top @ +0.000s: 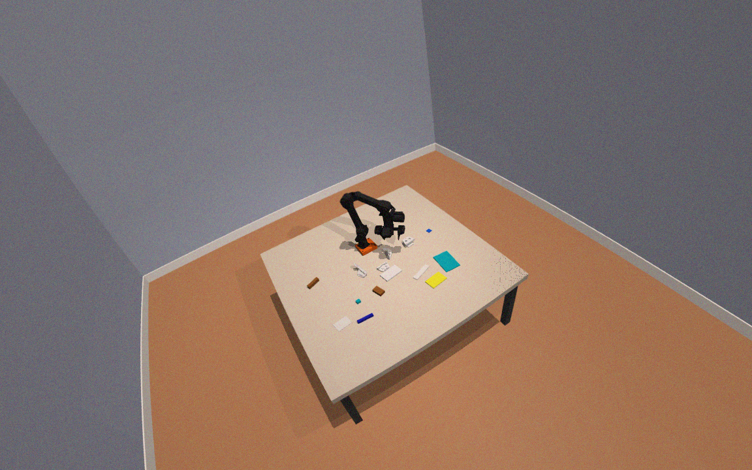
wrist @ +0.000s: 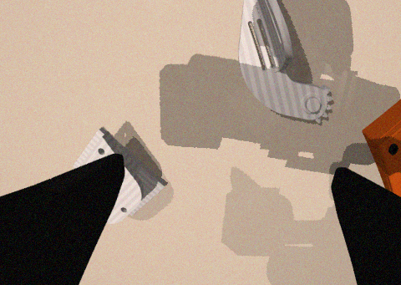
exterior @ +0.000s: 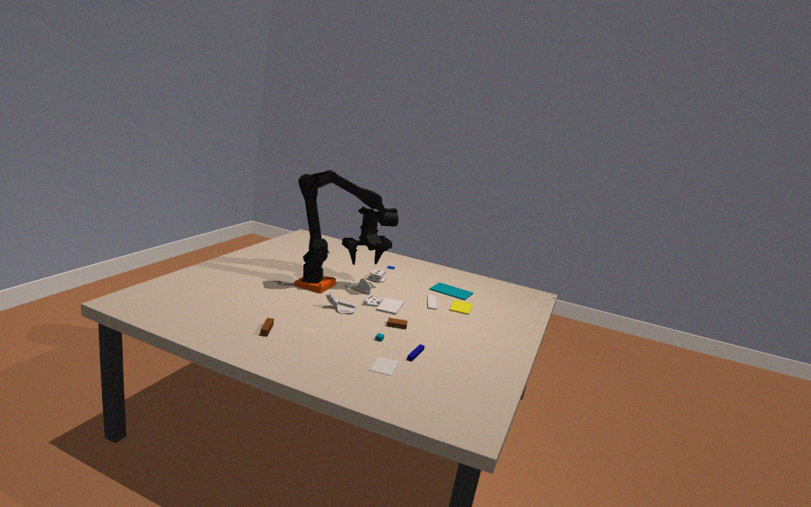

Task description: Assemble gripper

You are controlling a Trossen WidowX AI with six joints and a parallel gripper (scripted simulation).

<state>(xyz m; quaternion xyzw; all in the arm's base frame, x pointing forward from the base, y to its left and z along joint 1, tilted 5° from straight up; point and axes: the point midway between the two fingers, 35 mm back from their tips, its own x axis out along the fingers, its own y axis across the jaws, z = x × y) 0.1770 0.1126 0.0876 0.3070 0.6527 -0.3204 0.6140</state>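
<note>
My gripper point(top: 390, 236) point(exterior: 365, 263) point(wrist: 230, 173) is open and empty, high above the table. In the wrist view one finger covers part of the pale housing plate point(top: 407, 240) point(exterior: 376, 275) point(wrist: 133, 190), which lies raised at one side on the table. One grey-white jaw point(top: 387, 254) point(exterior: 363, 287) point(wrist: 276, 90) lies between the plate and the arm's foot, its gear teeth towards the orange mount. The second jaw point(top: 360, 271) point(exterior: 343, 308) lies farther off, apart from the rest. The small white gripper base point(top: 383, 267) point(exterior: 372, 301) sits between that jaw and a white slab; its pins are too small to make out.
The orange mount point(top: 365, 247) point(exterior: 315, 284) point(wrist: 386, 130) holds the arm. Near the base lie the white slab point(top: 391, 273) point(exterior: 390, 306) and a brown block point(top: 378, 290) point(exterior: 397, 323). A teal plate point(top: 446, 261) point(exterior: 451, 290) and a yellow plate point(top: 436, 279) point(exterior: 460, 307) lie farther away.
</note>
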